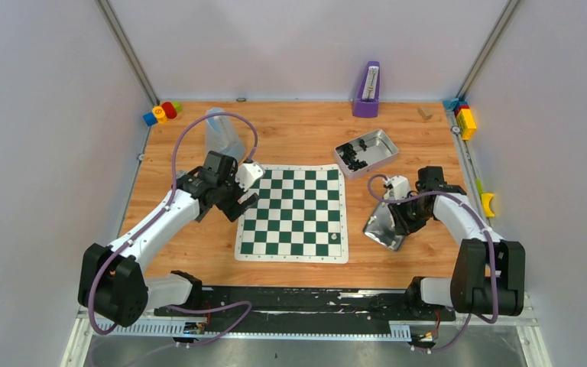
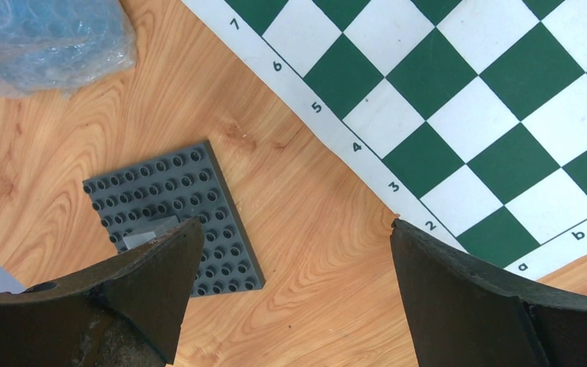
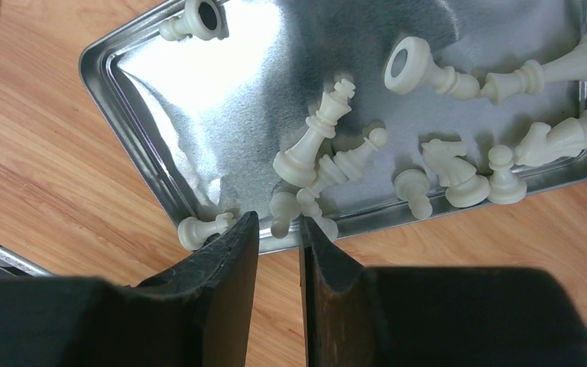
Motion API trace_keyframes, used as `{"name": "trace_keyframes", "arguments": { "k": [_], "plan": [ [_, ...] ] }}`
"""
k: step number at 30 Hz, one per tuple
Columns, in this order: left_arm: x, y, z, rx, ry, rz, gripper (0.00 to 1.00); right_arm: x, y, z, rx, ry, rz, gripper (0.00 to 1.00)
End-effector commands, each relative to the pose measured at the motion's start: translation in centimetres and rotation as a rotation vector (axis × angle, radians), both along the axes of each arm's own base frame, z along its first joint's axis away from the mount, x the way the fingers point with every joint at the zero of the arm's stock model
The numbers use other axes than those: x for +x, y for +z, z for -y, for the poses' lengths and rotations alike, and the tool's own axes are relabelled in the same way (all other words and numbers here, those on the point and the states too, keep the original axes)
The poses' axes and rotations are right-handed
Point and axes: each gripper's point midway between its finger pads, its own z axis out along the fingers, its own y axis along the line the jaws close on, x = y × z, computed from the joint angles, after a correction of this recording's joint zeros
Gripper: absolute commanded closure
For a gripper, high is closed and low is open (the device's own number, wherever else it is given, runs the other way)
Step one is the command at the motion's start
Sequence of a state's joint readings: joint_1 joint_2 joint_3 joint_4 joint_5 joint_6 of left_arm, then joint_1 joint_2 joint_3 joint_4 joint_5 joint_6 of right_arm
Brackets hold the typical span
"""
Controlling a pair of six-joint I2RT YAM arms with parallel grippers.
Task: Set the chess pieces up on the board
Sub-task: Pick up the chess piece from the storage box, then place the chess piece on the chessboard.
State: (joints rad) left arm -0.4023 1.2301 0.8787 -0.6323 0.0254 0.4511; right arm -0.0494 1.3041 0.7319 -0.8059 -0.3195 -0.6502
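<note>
Right fingers (image 3: 237, 260) flank a chess piece (image 3: 283, 208) in the tray (image 3: 199, 115), perhaps touching.

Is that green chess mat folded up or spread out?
Spread out: the board lies flat, its checks showing, no fold in it.

White arms (image 1: 157, 222), black joints (image 1: 115, 284), purple cables (image 1: 225, 115).

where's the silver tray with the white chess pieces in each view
top external: tray lies right of the board, nearer the arms than the tin of dark pieces.
left wrist: not in it.
right wrist: tray fills the upper frame, beyond the right claw.
shared landmark: the wooden table, in all three.
</note>
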Motion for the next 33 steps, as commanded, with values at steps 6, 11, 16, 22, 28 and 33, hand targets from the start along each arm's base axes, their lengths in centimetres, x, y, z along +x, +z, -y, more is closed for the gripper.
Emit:
{"name": "trace_keyframes", "arguments": {
  "k": [6, 11, 16, 22, 28, 33],
  "plan": [
    [0.5, 1.5, 0.3, -0.035, 0.007, 0.041, 0.00, 0.1, -0.9, 0.5, -0.023, 0.009, 0.006, 0.77],
    [0.5, 1.6, 0.3, -0.036, 0.006, 0.042, 0.00, 0.3, -0.4, 0.3, -0.009, 0.007, 0.019, 0.86],
    [0.5, 1.6, 0.3, -0.036, 0.005, 0.042, 0.00, 1.0, 1.1, -0.3, 0.021, 0.004, 0.044, 0.95],
    [0.5, 1.6, 0.2, -0.033, 0.008, 0.045, 0.00, 1.5, 4.5, -1.9, 0.091, 0.021, 0.076, 1.00],
    [0.7, 1.9, 0.0, -0.032, 0.026, 0.060, 0.00, 1.9, 7.3, -6.7, 0.146, 0.142, 0.093, 1.00],
    [1.0, 2.2, -0.4, -0.031, 0.056, 0.071, 0.00, 1.7, 7.9, -12.9, 0.158, 0.303, 0.065, 1.00]
  ]
}}
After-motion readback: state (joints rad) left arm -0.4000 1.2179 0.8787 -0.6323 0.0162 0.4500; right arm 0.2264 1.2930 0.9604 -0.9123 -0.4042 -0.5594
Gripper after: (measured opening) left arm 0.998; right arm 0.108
